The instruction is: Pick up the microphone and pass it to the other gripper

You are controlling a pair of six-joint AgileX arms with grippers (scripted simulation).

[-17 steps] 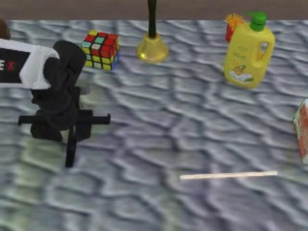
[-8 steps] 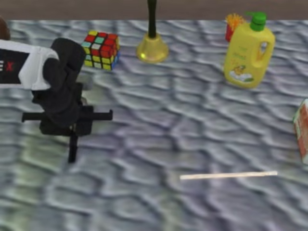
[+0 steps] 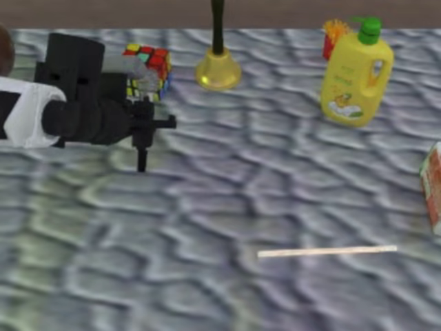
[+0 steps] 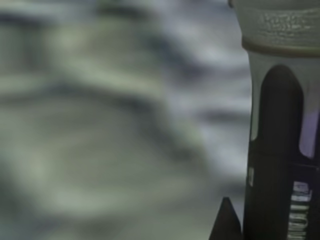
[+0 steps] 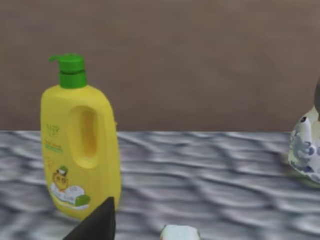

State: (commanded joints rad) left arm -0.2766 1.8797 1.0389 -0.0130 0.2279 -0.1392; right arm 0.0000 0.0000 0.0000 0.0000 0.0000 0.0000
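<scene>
Top view: left gripper (image 3: 142, 131) swung up beside Rubik's cube (image 3: 147, 69), jaws apparently clamped on microphone (image 4: 280, 150); lifted, handover pending.

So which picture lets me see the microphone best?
The left wrist view: the microphone fills its side up close, showing the grey mesh head and black handle, next to a finger of the left claw. In the top view the left claw mostly hides it; only a grey bit and dark handle end show. The right wrist view doesn't show it.
</scene>
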